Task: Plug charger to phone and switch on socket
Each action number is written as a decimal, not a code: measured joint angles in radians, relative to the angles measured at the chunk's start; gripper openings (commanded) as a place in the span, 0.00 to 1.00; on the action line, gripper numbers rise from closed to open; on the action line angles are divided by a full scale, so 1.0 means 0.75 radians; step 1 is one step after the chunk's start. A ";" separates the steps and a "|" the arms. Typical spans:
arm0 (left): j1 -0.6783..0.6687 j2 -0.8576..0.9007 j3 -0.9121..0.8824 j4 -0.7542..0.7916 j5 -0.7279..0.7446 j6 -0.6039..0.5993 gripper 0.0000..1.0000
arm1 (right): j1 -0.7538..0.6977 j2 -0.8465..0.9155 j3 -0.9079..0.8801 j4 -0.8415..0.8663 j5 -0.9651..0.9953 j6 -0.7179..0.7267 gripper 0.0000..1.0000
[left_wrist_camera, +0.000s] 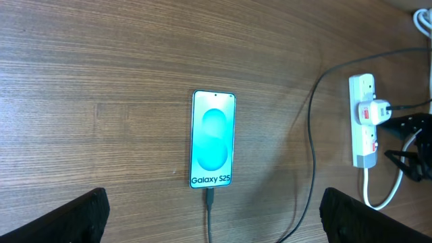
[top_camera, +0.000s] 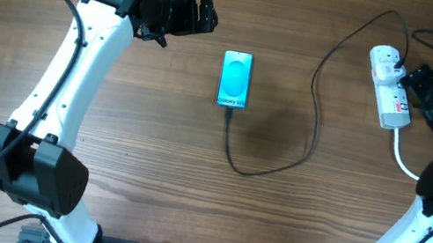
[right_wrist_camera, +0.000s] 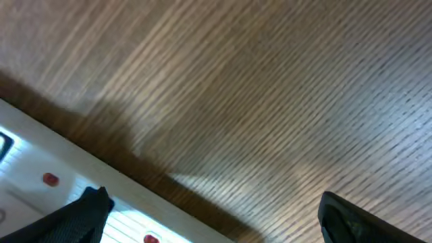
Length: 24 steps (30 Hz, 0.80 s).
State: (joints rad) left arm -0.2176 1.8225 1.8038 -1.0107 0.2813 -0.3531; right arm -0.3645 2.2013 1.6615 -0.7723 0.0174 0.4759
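1. Lying flat on the wooden table (top_camera: 141,144), a little toward 12 o'clock of its middle in the overhead view: the phone (top_camera: 235,78) (left_wrist_camera: 213,139), cyan screen up and lit, its black lettering along the 6 o'clock short edge.
2. The charger (top_camera: 314,134) (left_wrist_camera: 312,142): thin black cable, its tip seated in the phone's 6 o'clock edge. It loops down toward 6, curves round toward 3, then climbs toward 1 o'clock to the socket.
3. The socket (top_camera: 388,87) (left_wrist_camera: 363,128) (right_wrist_camera: 40,169): white strip with red marks, between 2 and 3 o'clock of the phone and well apart from it. A white plug (left_wrist_camera: 373,111) sits in it. A thick white cord (top_camera: 403,161) (left_wrist_camera: 379,194) leaves its 6 o'clock end.
4. The right gripper (top_camera: 429,95): just beside the socket at its 3 o'clock. Jaws spread wide with nothing between them. Whether a finger touches the strip cannot be told.
5. The left gripper (top_camera: 198,13): at 10 o'clock of the phone, apart from it. Jaws spread wide, empty.
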 measured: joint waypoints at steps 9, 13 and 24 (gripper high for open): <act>-0.001 0.000 0.000 0.000 0.000 0.000 1.00 | -0.001 0.000 0.000 0.024 -0.050 0.002 1.00; -0.001 0.000 0.000 0.000 0.000 0.000 1.00 | -0.001 0.001 0.000 0.036 -0.082 0.002 1.00; -0.001 0.000 0.000 0.000 0.000 0.000 1.00 | -0.002 0.001 0.001 0.022 -0.083 0.003 1.00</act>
State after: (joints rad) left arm -0.2180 1.8225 1.8038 -1.0107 0.2813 -0.3531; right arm -0.3656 2.2021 1.6619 -0.7555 -0.0452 0.4778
